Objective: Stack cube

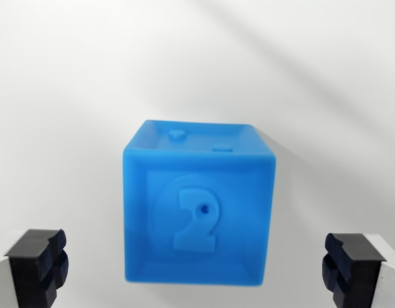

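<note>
The end effector [197, 273] sits nearest the camera, its two black fingertips [38, 264] occupying the lower left and lower right corners of the frame. The fingertips stand wide apart and grip nothing. Between them, in the lower centre of the frame, rests the blue cube [198, 205]; clear gaps separate it from each fingertip. The face toward the camera carries a raised numeral 2 inside a circle. The cube rests on the plain white desk [69, 96].
</note>
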`<action>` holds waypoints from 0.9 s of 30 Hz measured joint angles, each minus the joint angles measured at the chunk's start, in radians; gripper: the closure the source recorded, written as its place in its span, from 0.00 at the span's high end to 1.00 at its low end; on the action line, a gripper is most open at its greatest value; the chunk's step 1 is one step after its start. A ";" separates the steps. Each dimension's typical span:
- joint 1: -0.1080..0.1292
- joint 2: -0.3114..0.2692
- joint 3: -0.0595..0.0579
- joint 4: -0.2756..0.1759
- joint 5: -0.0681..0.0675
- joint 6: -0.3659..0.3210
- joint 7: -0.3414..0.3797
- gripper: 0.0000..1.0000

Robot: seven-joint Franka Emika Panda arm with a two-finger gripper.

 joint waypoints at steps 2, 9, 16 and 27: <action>-0.010 0.027 0.014 0.005 0.017 0.021 -0.012 1.00; -0.048 0.099 0.059 0.023 0.051 0.078 -0.040 1.00; -0.078 0.150 0.091 0.036 0.057 0.118 -0.046 1.00; -0.092 0.170 0.105 0.043 0.057 0.132 -0.046 0.00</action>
